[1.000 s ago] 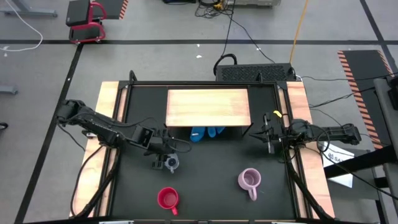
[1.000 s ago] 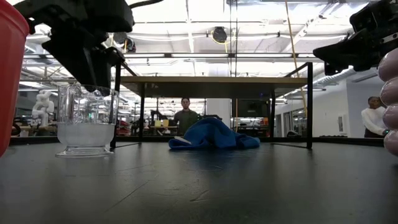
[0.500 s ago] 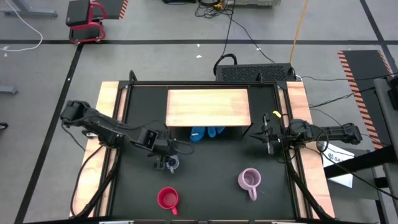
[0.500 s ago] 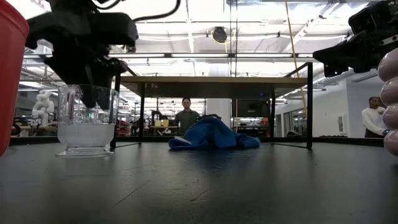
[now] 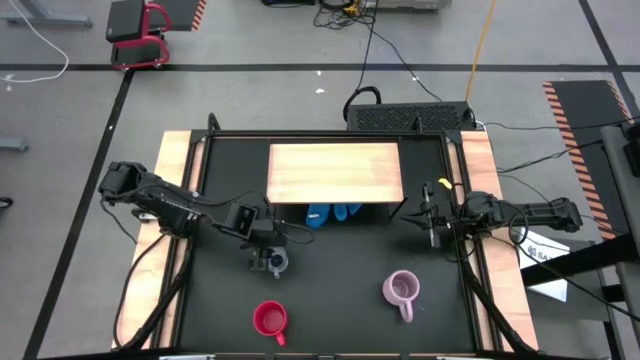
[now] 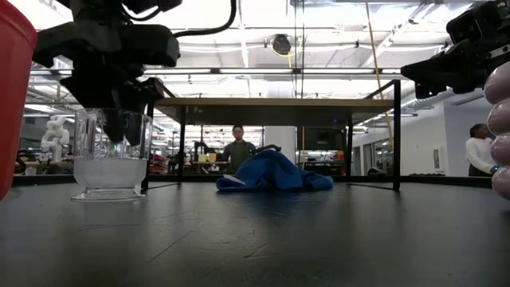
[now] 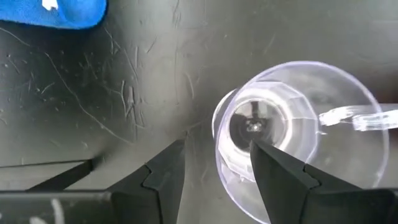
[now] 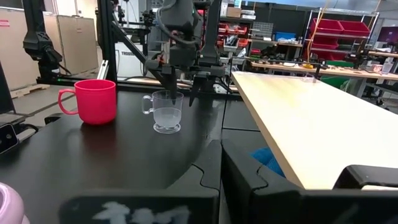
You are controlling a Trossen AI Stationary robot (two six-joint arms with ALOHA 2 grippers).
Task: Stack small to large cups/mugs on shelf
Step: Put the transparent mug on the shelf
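Three cups: clear glass cup (image 5: 277,262) straddled by open left hand (image 5: 262,258), red mug (image 5: 269,319), lilac mug (image 5: 401,289)

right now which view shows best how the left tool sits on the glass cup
The left wrist view: the left tool has one finger inside the glass cup, one outside. The low view shows this side-on; the right wrist view shows it from afar; the high view shows it tiny.

text: none legible | labels: a white printed sheet by the right arm, partly hidden — no brands or numbers legible
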